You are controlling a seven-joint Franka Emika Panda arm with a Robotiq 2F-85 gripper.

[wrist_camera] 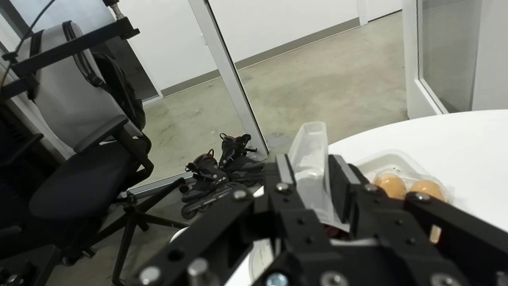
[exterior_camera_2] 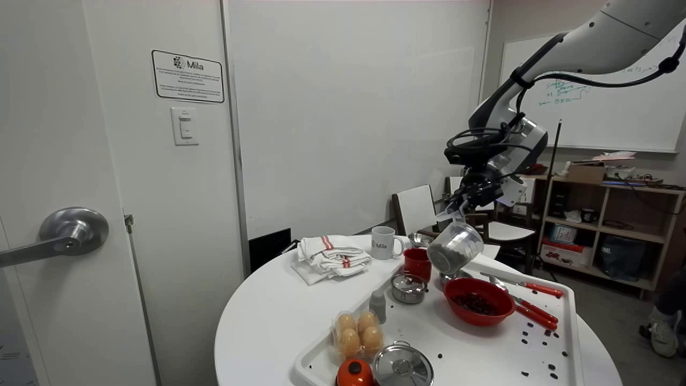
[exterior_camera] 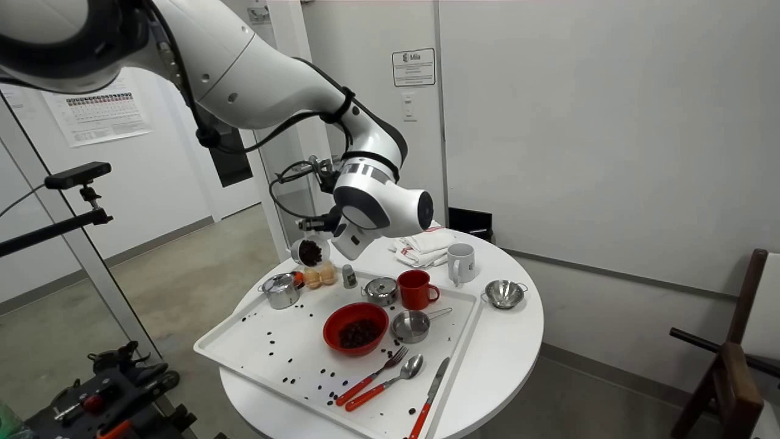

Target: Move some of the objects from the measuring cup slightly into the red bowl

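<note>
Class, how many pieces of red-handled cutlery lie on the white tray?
3: the fork nearest the red bowl, the knife beside the edge of the tray, and the spoon between them.

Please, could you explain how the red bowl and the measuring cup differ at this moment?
The red bowl is red and opaque; the measuring cup is see-through. The red bowl rests upright on the tray, while the measuring cup is held tilted by the gripper. Both contain small dark pieces.

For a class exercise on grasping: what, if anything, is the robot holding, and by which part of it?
The pincer holds the clear measuring cup by its handle, gripped between the two fingers.
</note>
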